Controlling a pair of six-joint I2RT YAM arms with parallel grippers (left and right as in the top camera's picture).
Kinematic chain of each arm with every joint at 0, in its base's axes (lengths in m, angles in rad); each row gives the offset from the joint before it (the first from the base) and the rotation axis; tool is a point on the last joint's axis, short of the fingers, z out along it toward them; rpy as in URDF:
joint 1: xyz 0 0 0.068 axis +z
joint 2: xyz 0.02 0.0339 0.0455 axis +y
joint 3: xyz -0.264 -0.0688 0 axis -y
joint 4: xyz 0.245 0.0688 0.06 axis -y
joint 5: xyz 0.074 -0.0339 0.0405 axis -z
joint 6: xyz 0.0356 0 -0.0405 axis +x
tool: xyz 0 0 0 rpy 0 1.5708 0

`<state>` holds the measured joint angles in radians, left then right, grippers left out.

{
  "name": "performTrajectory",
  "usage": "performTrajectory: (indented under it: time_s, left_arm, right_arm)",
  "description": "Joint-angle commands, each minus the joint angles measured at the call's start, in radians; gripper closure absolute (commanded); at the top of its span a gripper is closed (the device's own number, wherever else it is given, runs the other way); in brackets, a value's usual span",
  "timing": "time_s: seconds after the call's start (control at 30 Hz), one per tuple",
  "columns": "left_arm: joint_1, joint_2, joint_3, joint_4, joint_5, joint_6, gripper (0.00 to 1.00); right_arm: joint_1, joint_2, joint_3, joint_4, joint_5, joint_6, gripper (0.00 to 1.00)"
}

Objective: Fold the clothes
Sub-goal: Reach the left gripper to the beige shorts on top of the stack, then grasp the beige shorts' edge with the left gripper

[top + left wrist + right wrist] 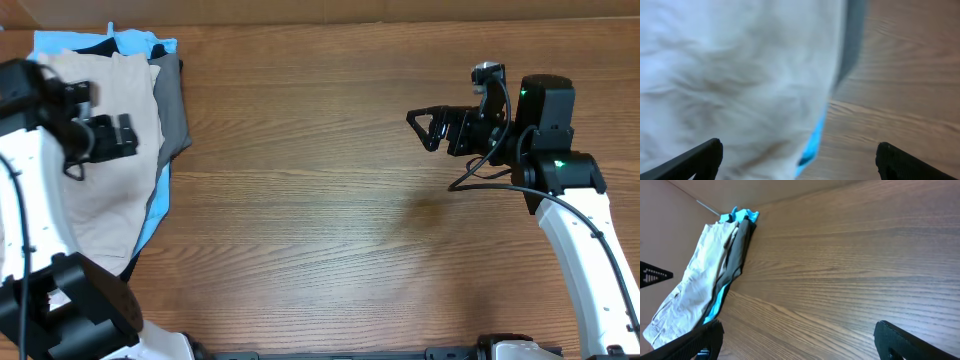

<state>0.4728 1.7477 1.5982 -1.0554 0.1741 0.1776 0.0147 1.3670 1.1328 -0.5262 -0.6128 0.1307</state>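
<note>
wood-grain table (320, 220) here, with a plain tan wall (400, 8) along its far edge. the beige shorts (100, 190) lie spread on top of a pile at the table's left end. grey-brown shorts (178, 110) and a light blue garment (150, 45) poke out from under them. my left gripper (122, 138) is over the shorts, fingers (700, 157) spread wide with nothing between them. that view's blurry, but it isn't touching the cloth. right gripper (422, 132) is well right of the shorts over bare wood, also wide, holding nothing.
</note>
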Motion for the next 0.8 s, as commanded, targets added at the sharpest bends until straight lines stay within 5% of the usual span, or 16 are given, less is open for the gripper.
performTrajectory:
  time_s: [0.0,0.23,0.43,0.63,0.77]
  left_arm:
    - [0.11,-0.002,0.022,0.037,0.078,-0.031,0.01]
    - [0.145,0.003,0.02,0.022,0.196,0.063,0.1]
    - [-0.044,0.048,0.02,0.009,0.046,0.061,0.12]
    - [-0.14,0.163,0.02,-0.045,-0.19,-0.029,0.27]
    - [-0.14,0.22,0.02,-0.047,-0.181,-0.03,0.35]
  right_arm:
    - [0.005,-0.013,0.026,-0.005,0.006,0.001,0.0]
    - [0.005,-0.013,0.026,-0.007,0.01,0.001,0.0]
    - [0.005,-0.013,0.026,-0.015,0.01,0.0,0.0]
    - [0.005,-0.013,0.026,-0.038,0.019,0.0,0.0]
    - [0.005,-0.013,0.026,-0.053,0.048,0.0,0.0]
